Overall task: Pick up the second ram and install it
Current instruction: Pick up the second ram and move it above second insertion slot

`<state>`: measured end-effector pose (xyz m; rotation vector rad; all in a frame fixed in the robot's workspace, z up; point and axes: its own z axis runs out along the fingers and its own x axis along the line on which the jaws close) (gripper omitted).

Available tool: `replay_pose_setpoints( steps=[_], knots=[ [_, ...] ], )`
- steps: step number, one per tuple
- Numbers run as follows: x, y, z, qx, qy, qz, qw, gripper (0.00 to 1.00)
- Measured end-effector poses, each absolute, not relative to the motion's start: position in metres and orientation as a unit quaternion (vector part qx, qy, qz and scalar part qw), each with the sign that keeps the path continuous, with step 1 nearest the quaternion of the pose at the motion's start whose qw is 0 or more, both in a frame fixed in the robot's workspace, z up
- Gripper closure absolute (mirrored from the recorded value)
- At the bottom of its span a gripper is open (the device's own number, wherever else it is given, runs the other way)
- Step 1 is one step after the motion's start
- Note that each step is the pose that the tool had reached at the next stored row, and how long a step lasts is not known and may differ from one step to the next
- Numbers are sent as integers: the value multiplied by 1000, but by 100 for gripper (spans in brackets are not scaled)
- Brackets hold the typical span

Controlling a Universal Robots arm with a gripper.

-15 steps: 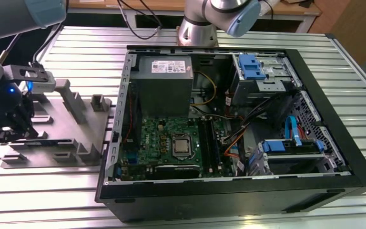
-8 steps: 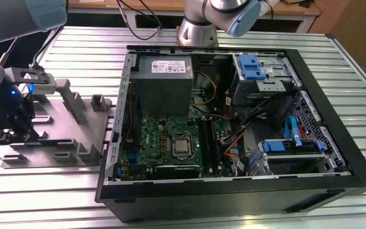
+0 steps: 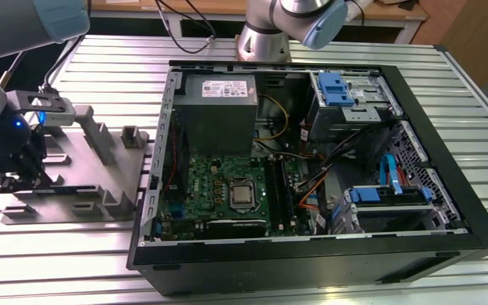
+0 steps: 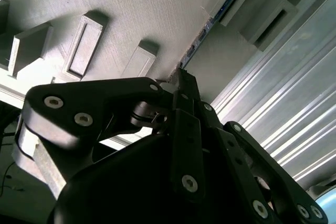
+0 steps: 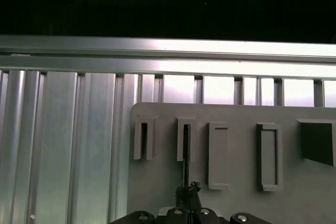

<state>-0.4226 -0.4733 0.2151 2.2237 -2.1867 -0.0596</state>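
Gripper shut beside second ram in grey fixture plate, ribbed aluminium table.

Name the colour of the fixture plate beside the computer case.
Grey fixture plate; clearest in the exterior view.

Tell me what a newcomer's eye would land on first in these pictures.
The open computer case with its green motherboard dominates the middle of the exterior view. On that view's left lies a grey fixture plate. In the second wrist view, the gripper sits at the end of the second ram, which stands on edge in the plate's slots.
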Motion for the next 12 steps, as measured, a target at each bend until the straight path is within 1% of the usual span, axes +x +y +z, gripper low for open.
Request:
replay_pose_setpoints(
  steps=[2, 5, 7, 8, 12],
  knots=[
    [-423, -473, 215, 713, -701, -19, 11, 89],
    [-423, -473, 215, 713, -701, -19, 11, 71],
    [-423, -473, 215, 713, -700, -19, 11, 71],
    [-423, -473, 215, 714, -700, -19, 11, 64],
    [-423, -473, 212, 714, -700, -17, 13, 64]
  ],
)
